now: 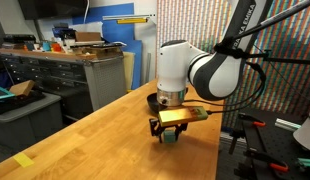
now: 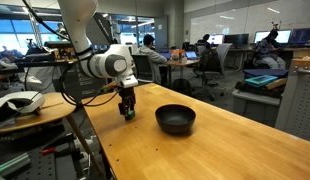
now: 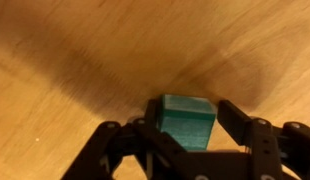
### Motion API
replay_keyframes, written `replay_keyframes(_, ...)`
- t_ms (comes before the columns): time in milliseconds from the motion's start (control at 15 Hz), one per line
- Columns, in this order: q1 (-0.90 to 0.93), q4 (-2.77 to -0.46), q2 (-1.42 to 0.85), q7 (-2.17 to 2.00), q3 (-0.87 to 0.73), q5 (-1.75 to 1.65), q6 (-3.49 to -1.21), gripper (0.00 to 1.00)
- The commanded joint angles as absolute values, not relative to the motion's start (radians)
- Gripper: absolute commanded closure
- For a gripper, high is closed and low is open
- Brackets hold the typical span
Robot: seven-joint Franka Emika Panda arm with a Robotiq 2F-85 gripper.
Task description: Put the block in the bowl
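Note:
The block [image 3: 185,122] is a small teal-green cube that sits between my gripper's [image 3: 187,118] two black fingers in the wrist view, with both fingers not yet against its sides. In both exterior views the gripper [image 1: 170,133] [image 2: 126,113] is down at the wooden table's surface, with a bit of teal showing between the fingers [image 1: 171,137]. The bowl [image 2: 175,119] is round, shallow and black. It stands empty on the table, well apart from the gripper. It is out of view in the wrist view.
The wooden table [image 2: 225,145] has its edge close to the gripper [image 1: 55,140]. A yellow flat piece [image 1: 24,160] lies near a table corner. Workbenches and cabinets [image 1: 75,70] stand beyond, and people sit at desks [image 2: 150,50] behind.

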State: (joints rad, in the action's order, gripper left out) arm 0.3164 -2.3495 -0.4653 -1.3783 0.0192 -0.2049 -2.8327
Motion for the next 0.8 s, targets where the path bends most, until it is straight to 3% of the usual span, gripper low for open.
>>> replay_keyframes(0, 0.377, -2.3, -0.501, -1.38, -0.035, -0.174, -2.836, 0.64)
replay_keyframes(67, 0.384, -2.303, -0.497, -1.38, -0.041, -0.171, -2.84, 0.72)
replay_keyframes(200, 0.393, -2.314, -0.482, -1.379, -0.05, -0.166, -2.843, 0.78)
replay_keyframes(733, 0.376, -2.377, -0.386, -1.358, -0.08, -0.155, -2.857, 0.79)
